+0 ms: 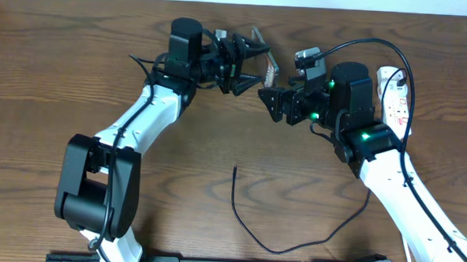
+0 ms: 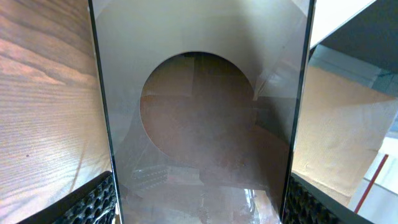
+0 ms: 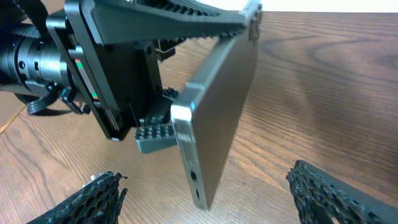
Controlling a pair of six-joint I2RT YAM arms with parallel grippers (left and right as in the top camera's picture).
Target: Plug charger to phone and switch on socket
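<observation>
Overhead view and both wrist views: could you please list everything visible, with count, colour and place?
phone: one, bronze-brown, held between the fingers of the left pincer, far middle of the table.
cable: one, thin and black, lying on the table at the near middle, its tip free.
power strip: one, white with red marks, far right, partly behind the right arm.
table: one, brown wood, under everything.
left pincer: one, black, shut on the phone.
right pincer: one, black, open and empty, beside the phone.
left arm, right arm: two, white and black, one on each side.
</observation>
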